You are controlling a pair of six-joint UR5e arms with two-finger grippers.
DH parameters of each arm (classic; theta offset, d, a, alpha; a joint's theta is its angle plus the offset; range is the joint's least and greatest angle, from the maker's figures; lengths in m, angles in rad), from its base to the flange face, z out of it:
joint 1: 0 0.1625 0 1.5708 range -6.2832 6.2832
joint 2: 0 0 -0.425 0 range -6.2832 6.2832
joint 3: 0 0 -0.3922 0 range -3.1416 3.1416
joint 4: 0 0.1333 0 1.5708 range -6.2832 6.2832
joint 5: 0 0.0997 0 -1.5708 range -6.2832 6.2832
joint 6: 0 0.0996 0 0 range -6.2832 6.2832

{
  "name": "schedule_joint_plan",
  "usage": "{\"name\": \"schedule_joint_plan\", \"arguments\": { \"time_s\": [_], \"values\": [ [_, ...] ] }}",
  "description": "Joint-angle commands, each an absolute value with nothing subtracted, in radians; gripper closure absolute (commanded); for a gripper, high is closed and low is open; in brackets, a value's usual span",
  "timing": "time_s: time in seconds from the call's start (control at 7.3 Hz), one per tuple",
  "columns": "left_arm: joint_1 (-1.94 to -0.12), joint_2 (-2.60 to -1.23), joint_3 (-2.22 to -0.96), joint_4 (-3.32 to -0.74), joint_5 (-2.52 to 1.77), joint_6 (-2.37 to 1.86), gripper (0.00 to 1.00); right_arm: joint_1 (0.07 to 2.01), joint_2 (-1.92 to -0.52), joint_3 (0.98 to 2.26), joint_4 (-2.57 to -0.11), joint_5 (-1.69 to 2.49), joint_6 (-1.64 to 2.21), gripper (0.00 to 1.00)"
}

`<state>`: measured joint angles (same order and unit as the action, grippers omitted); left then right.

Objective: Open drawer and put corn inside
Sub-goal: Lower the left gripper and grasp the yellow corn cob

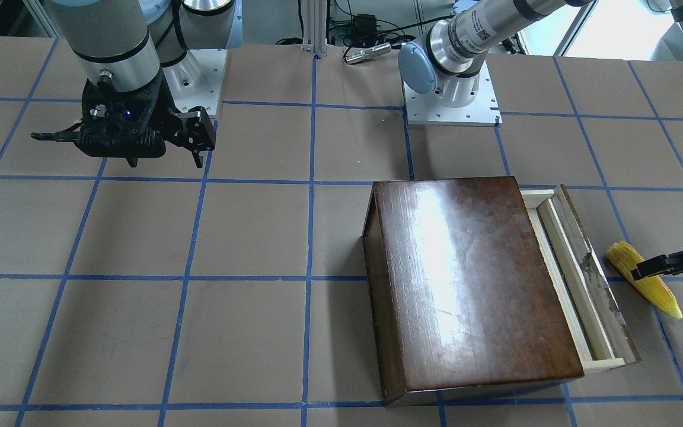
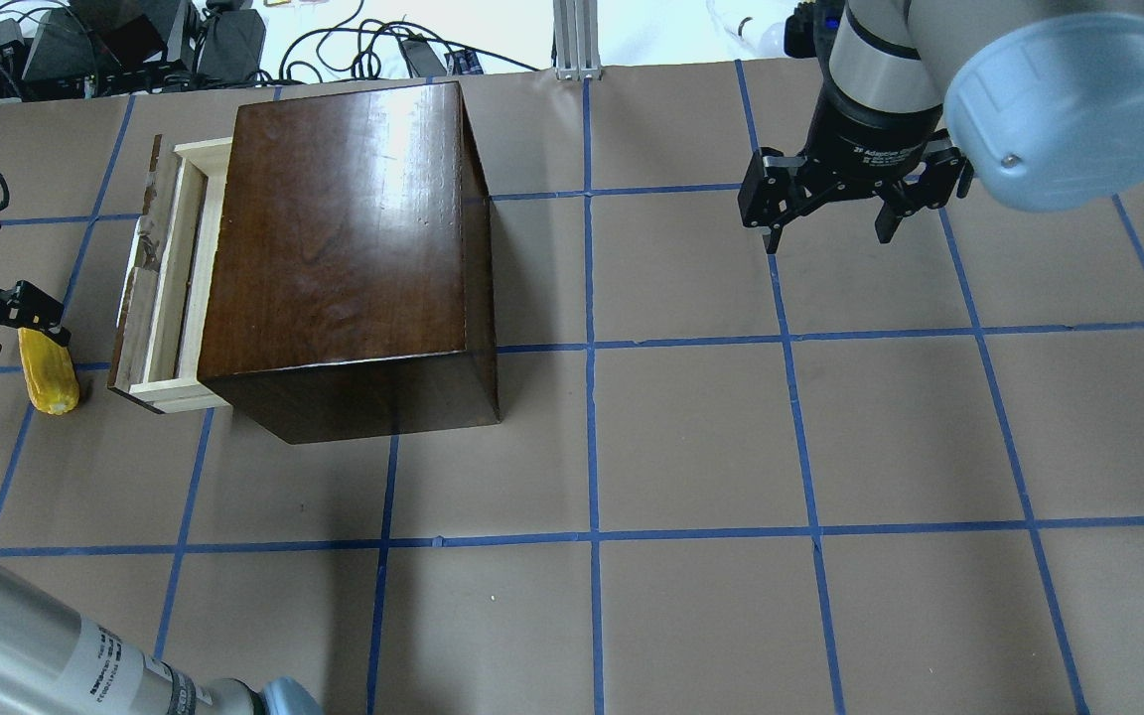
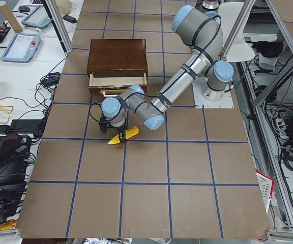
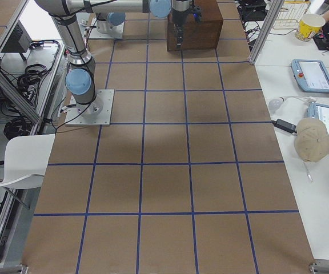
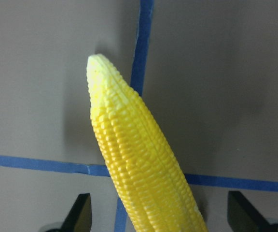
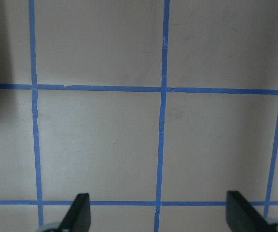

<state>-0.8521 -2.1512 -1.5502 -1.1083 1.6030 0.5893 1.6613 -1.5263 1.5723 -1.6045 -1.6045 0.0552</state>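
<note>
Plainly, the left gripper (image 5: 158, 203) is spread wide, its two fingers (image 5: 78, 215) standing on either side of the corn (image 5: 139, 154) with a gap showing between each finger and the cob, so it grips nothing. The right gripper (image 2: 830, 214) is likewise spread wide and has hold of nothing; its wrist view shows only bare table (image 1: 258, 237) and blue tape lines between the fingers. The corn is bright yellow, with neat rows of kernels and a paler pointed tip. It lies flat on the table across a blue tape line, just beside the drawer (image 1: 578, 279) but not touching it, its tip pointing away from the robot. The drawer is drawn partly out of the glossy dark-brown box (image 1: 466, 279), showing pale wooden sides behind a worn dark front panel. In the exterior left view, the left arm (image 3: 187, 71) rises from its base, folds over and slopes down across the table, bending at the wrist so the gripper points down at the cob. The right arm (image 2: 880, 79) holds its gripper pointing down above the table, well apart from the box.
</note>
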Motion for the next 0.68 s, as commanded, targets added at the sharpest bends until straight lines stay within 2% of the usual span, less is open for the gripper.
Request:
{"name": "schedule_joint_plan", "arguments": {
  "time_s": [0.0,0.14,0.27,0.41,0.55],
  "values": [
    [-0.851,-2.167,-1.563,-1.054,1.603,0.598,0.00,1.661,-1.526,1.572,-1.605,-1.605,0.055,0.00],
    [-0.853,-2.174,-1.565,-1.040,1.603,0.598,0.12,1.661,-1.526,1.572,-1.605,-1.605,0.055,0.00],
    [-0.851,-2.174,-1.565,-1.040,1.605,0.597,0.35,1.661,-1.526,1.572,-1.605,-1.605,0.055,0.00],
    [-0.853,-2.174,-1.565,-1.040,1.602,0.598,0.72,1.661,-1.526,1.572,-1.605,-1.605,0.055,0.00],
    [-0.853,-2.174,-1.565,-1.040,1.598,0.598,0.85,1.661,-1.526,1.572,-1.605,-1.605,0.055,0.00]
  ]
}}
